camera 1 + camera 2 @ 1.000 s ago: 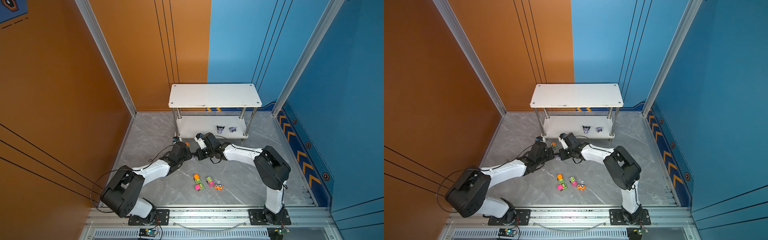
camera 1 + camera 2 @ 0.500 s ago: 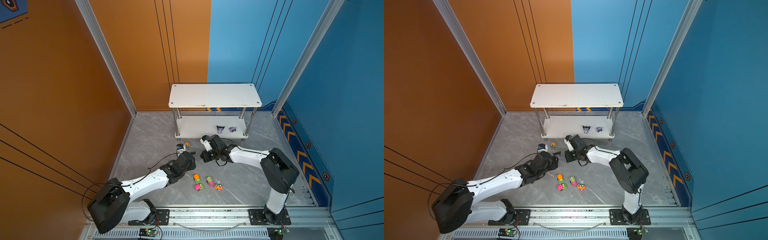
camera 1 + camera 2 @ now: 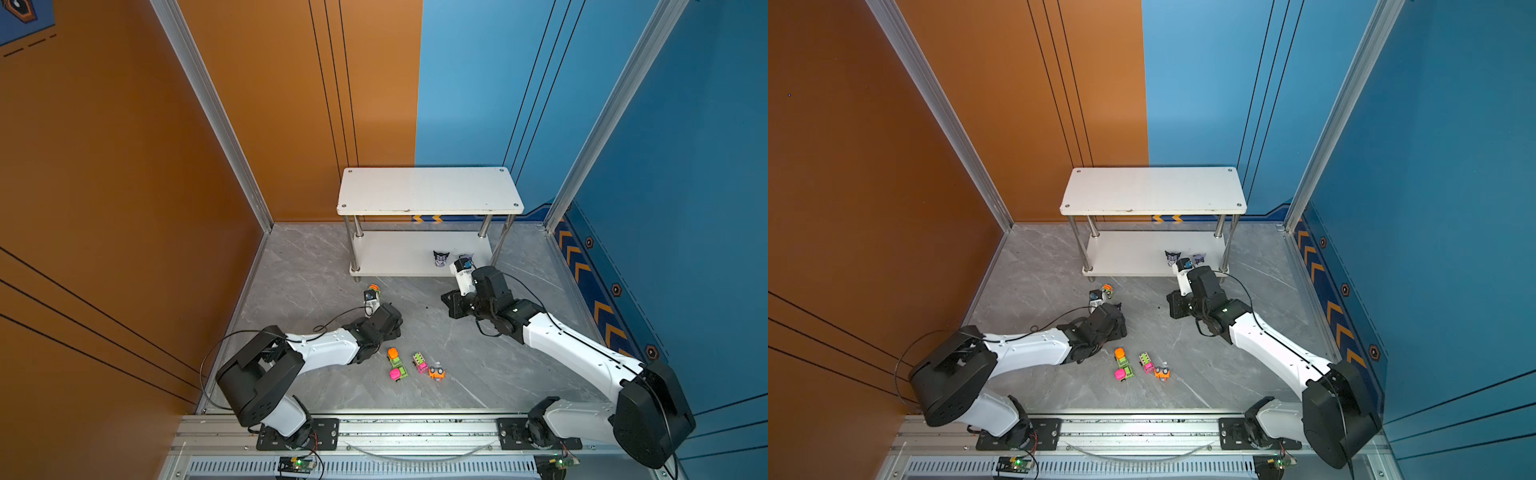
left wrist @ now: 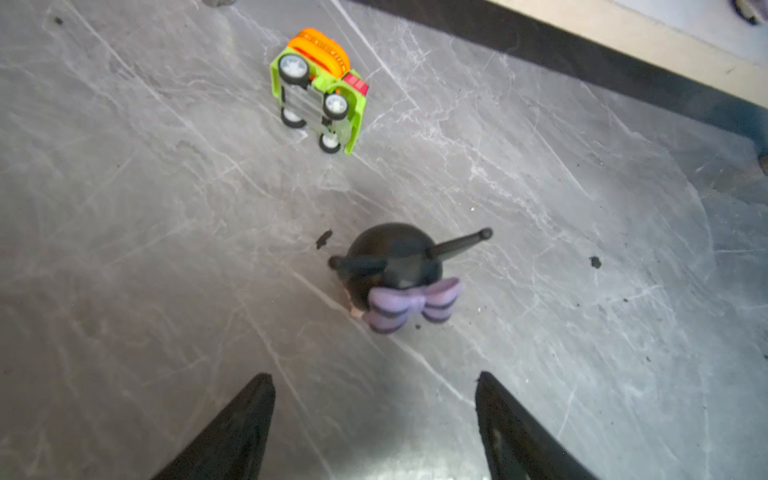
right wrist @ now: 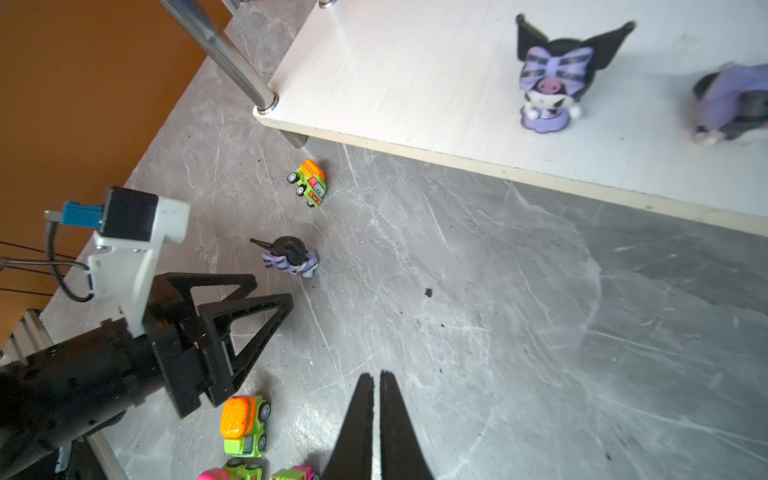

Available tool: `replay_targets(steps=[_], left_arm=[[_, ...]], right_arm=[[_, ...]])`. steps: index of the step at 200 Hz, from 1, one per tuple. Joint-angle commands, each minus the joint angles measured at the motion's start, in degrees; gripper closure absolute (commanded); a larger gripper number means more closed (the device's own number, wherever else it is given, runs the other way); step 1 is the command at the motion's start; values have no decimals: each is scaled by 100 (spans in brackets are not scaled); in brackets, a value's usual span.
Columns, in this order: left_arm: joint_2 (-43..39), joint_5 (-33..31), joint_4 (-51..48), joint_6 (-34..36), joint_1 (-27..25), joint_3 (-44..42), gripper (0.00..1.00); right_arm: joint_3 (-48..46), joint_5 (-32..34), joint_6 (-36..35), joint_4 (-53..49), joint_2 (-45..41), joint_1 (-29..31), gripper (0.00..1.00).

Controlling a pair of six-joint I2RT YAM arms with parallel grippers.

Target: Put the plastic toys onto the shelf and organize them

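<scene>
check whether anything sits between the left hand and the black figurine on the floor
Nothing visible: only bare floor lies between the open left hand and the figurine. The tipped green car lies beyond it.

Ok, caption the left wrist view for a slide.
Open left claw faces a black-and-lilac figurine; beyond it, a green-and-orange toy car shows its underside.

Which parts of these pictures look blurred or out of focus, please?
Right wrist view: the figurine at the frame's edge on the shelf is smeared, while the standing figurine is sharp. Left wrist view: the floor figurine is slightly soft. Both top views look crisp.
</scene>
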Motion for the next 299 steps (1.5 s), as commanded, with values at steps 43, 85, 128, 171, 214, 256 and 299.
replay_targets(steps=[43, 85, 128, 171, 214, 256, 299], left_arm=[[598, -68, 593, 248, 235, 287, 40], [696, 159, 704, 464, 431, 376, 45], [880, 440, 880, 632, 570, 433, 49], [1019, 684, 962, 805, 674, 516, 55], [1031, 856, 985, 1045, 748, 627, 70], [792, 1162, 961, 1342, 751, 672, 76], [229, 1298, 256, 2297, 656, 1202, 75]], right_arm=[[-110, 12, -77, -300, -213, -134, 90], [-88, -114, -24, -214, -6, -134, 91], [-31, -246, 9, -184, 108, -134, 90], [-25, -286, 20, -165, 113, -134, 90], [-73, -322, 37, -138, 85, -134, 90], [-118, -298, 22, -128, 76, -134, 90], [-169, -235, -33, -125, -79, -170, 90]])
